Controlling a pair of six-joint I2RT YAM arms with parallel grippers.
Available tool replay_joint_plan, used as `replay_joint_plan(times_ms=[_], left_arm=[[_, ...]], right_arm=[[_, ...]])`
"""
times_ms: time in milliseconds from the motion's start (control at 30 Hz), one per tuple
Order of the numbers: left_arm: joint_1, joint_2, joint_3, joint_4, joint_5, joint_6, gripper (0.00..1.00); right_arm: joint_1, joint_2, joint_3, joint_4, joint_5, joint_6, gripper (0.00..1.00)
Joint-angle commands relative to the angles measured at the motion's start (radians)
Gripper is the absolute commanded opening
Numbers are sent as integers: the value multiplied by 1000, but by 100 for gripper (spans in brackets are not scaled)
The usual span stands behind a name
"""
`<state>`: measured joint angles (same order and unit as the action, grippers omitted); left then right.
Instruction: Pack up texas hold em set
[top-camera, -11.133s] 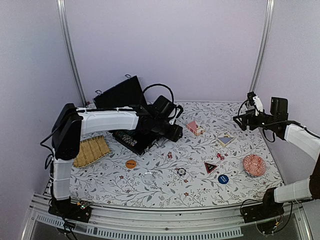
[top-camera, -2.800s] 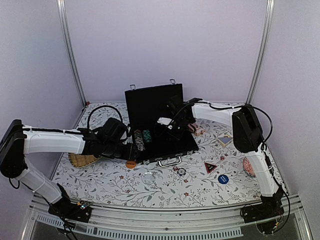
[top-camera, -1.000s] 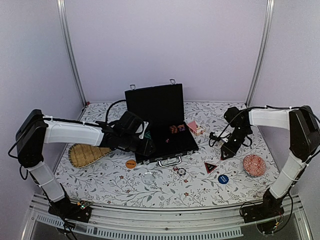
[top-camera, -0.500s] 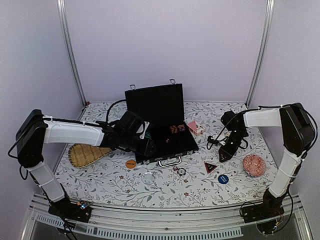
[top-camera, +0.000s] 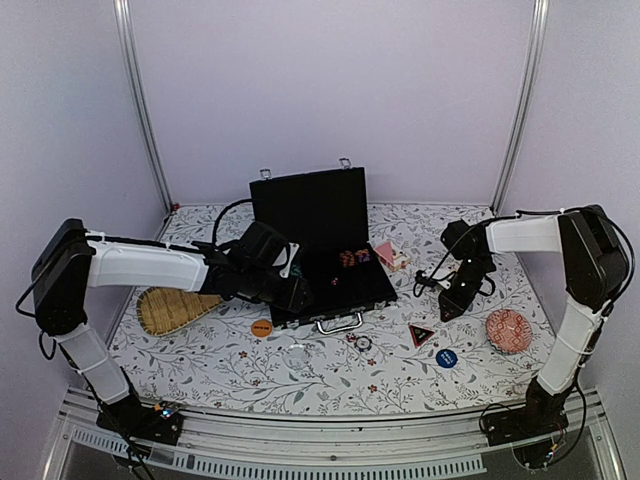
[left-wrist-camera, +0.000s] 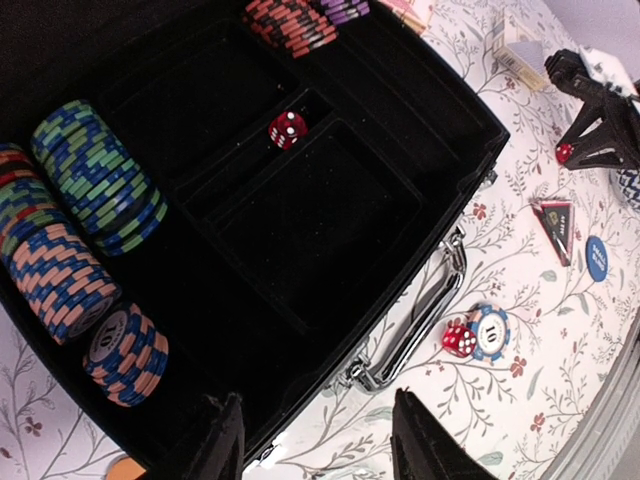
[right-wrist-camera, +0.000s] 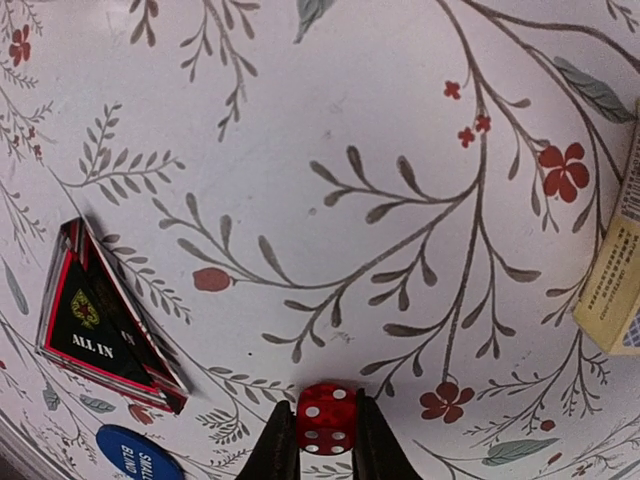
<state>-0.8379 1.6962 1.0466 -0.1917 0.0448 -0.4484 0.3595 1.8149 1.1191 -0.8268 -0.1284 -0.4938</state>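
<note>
grips a red die (right-wrist-camera: 325, 416) between the fingers of the right claw (right-wrist-camera: 322, 446), close to the floral worktop (right-wrist-camera: 300, 150), near the triangular "all in" marker (right-wrist-camera: 100, 325). holds the left claw (left-wrist-camera: 322, 445) apart and empty over the front edge of the open black case (left-wrist-camera: 300, 210), by its silver handle (left-wrist-camera: 425, 310). inside: chip stacks (left-wrist-camera: 90, 180) at left, a second die (left-wrist-camera: 287, 129) in a middle slot. outside the handle: a third die (left-wrist-camera: 459, 339) just beside a loose chip (left-wrist-camera: 491, 332).

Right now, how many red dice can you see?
3: one die in the case, one on the table beside a chip, one between the jaws of the right gripper. More may be hidden.
</note>
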Motion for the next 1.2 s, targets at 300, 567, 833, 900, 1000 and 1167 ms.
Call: replay_joint_plan(times_ms=[300,567,833,900,1000,1167], left_arm=[[2,-80,-90,20,-61,-21,50],[27,-176,-215,51,-84,-83,51],[45,-269,-304,61,-95,-102,51],[48,-282,-318,67,-100,-105,51],[53,-291,-330,75,-96,-111,50],[53,-292,-334,78,-91,-107,51]], right_arm=[[149,51,352,-93,-46,-58,9],[301,293,689,-75,-43,-59,8],[405,517,975,-73,-59,-33,8],[422,580,1031,-61,-49,-26,8],[437,635,1081,-58,-48,-13,8],[438,686,1088,-37,19,-13,8]])
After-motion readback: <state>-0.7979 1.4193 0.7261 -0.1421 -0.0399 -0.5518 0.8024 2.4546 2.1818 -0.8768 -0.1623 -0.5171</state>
